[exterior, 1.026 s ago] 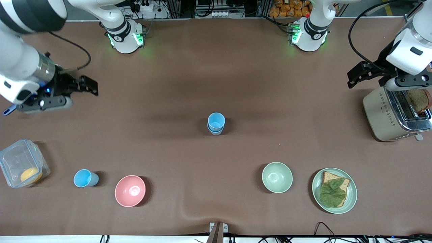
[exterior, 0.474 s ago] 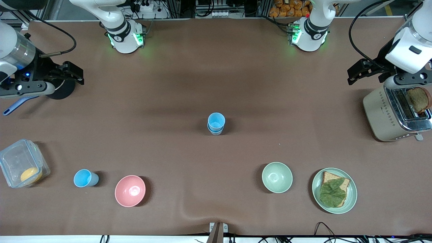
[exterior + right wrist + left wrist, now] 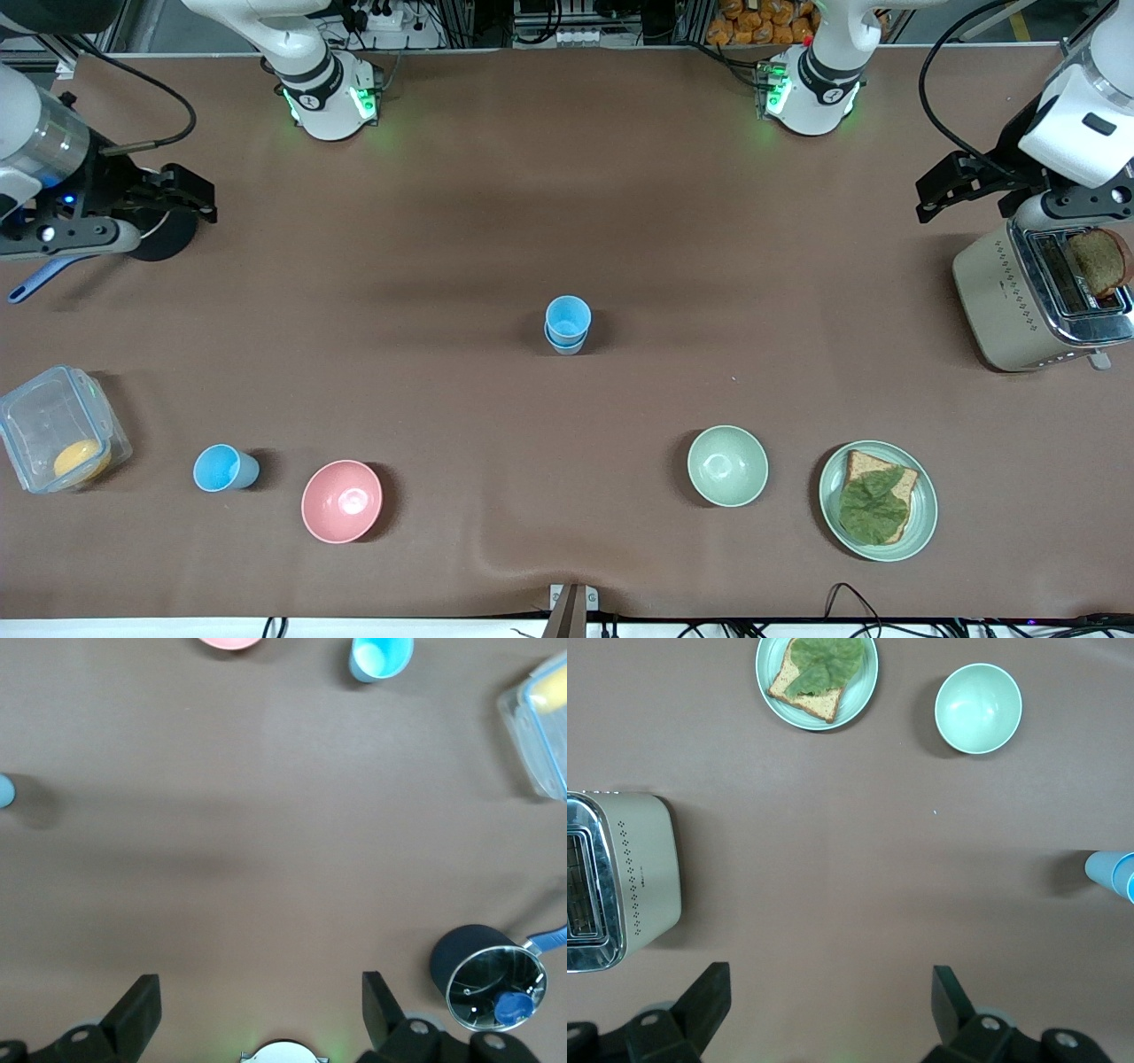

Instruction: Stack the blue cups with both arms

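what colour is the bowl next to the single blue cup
Pink. The bowl beside the lone blue cup shows best in the front view.

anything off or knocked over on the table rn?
One blue cup stands upright beside the pink bowl, apart from the upright stack of blue cups mid-table. The tablecloth has a wrinkle at its near edge.

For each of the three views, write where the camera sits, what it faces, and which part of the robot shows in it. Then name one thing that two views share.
Front view: high across the table, facing both bases; shows both arms, the stacked blue cups at mid-table.
Left wrist view: on the left arm, looking down; left gripper open, toaster, sandwich plate, green bowl.
Right wrist view: on the right arm, looking down; right gripper open, single blue cup, small pot.
Shared: front and right wrist views both show the single blue cup.
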{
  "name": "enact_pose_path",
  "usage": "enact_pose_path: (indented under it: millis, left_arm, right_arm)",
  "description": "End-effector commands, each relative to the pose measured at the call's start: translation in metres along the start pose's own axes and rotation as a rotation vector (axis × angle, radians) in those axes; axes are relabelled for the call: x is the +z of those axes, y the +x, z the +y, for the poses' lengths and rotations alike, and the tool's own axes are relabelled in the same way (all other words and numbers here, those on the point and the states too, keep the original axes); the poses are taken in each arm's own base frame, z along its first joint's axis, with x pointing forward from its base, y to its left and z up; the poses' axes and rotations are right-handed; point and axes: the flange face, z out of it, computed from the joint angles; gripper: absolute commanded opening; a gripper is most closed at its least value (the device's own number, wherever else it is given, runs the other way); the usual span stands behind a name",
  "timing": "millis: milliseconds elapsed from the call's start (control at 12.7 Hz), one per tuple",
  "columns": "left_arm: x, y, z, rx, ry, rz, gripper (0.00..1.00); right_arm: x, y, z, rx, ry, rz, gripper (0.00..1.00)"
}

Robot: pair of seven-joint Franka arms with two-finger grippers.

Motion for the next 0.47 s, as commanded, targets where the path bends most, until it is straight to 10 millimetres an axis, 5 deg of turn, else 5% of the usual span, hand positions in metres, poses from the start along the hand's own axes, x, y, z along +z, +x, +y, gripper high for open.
enact_pose_path:
  millis: [0, 395]
  left_arm:
    - [-0.0028, 0.0030, -0.0056, -0.002, -0.004, 0.005, 1.00]
    - [-0.0005, 0.0056, -0.0151, -0.011, -0.006, 0.000, 1.00]
  right_arm:
    - [0.0016, 0.0000, 0.0223, 0.039, 0.002, -0.006, 1.00]
    - [0.0013, 0.0027, 0.0215, 0.048, 0.002, 0.011, 1.00]
